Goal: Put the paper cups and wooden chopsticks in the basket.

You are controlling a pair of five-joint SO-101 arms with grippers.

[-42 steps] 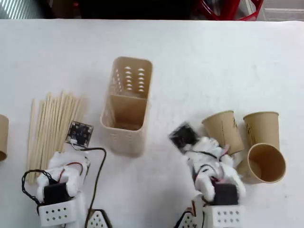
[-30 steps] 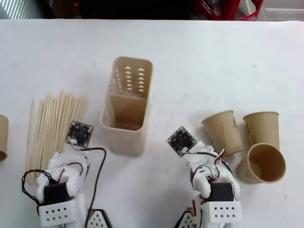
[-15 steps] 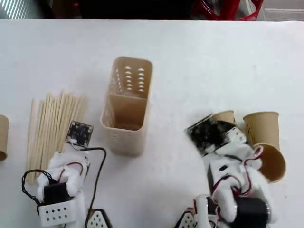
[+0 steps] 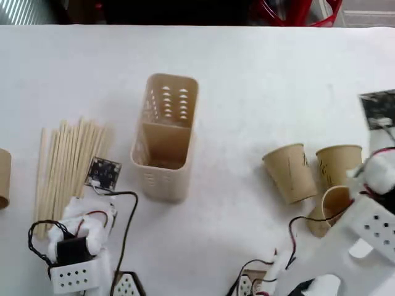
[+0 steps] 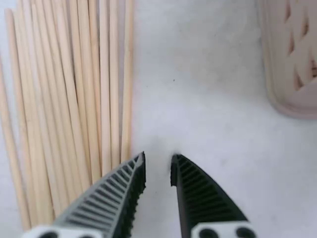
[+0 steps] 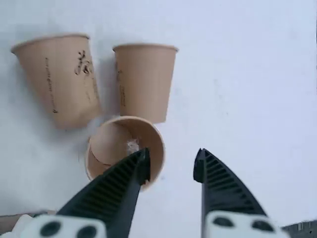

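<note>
Presently, three paper cups (image 4: 290, 172) are found grouped on the right of the table (image 4: 259, 80), with the open-mouthed cup (image 6: 124, 148) nearest the arms; a fourth cup (image 4: 3, 177) is cut by the left edge. The wooden chopsticks (image 4: 65, 163) are laid in a loose row left of the basket (image 4: 162, 182), which is set centrally. The left gripper (image 5: 157, 171) is held slightly parted beside the chopsticks, empty; the right gripper (image 6: 171, 166) is parted over the cups, empty.

The white surface (image 4: 259, 68) is bare at its far side. A red frame (image 4: 299, 22) stands beyond its far edge.
</note>
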